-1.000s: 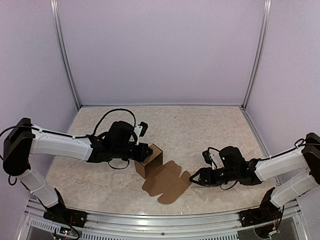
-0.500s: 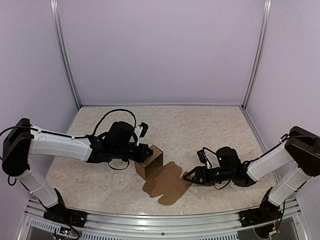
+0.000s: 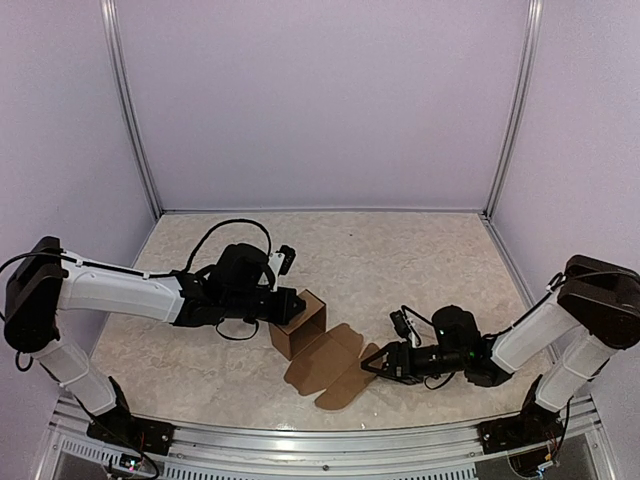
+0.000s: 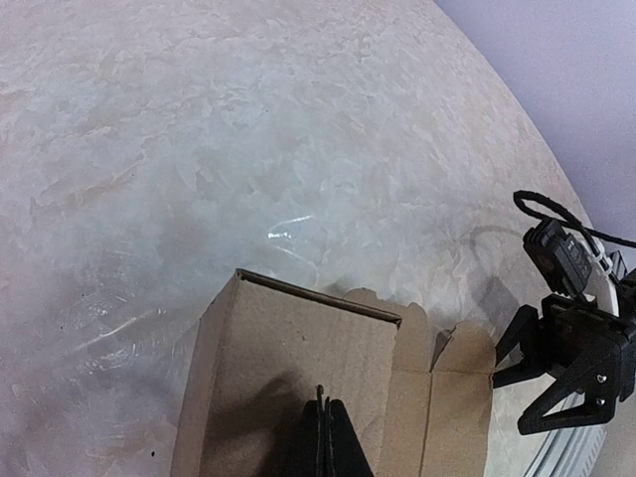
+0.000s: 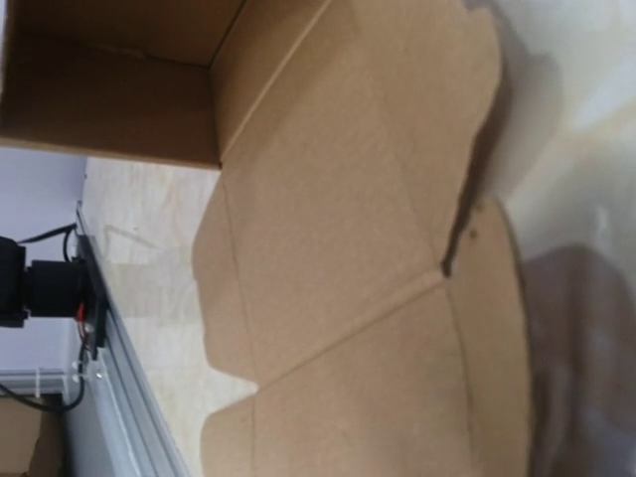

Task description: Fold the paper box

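The paper box point(image 3: 298, 328) is brown cardboard, partly raised: a small upright open-sided part with flat rounded flaps point(image 3: 335, 372) spread toward the near edge. My left gripper point(image 3: 293, 302) is shut, its tip resting on the upright part's outer panel point(image 4: 298, 378); in the left wrist view the fingers point(image 4: 323, 427) lie pressed together over that panel. My right gripper point(image 3: 368, 366) sits low at the right edge of the flat flaps, and the left wrist view shows it point(image 4: 524, 383) open beside the flap. The right wrist view is filled by the flat creased flaps point(image 5: 348, 248); its own fingers do not show.
A marbled beige tabletop point(image 3: 420, 260) lies between purple walls, with metal posts point(image 3: 130, 110) point(image 3: 510, 110) at the back corners. An aluminium rail point(image 3: 300, 440) runs along the near edge, close to the flaps' front.
My right arm has slid left and lower, bringing its open gripper up to the right edge of the flat flaps. The left arm and the box have stayed put.
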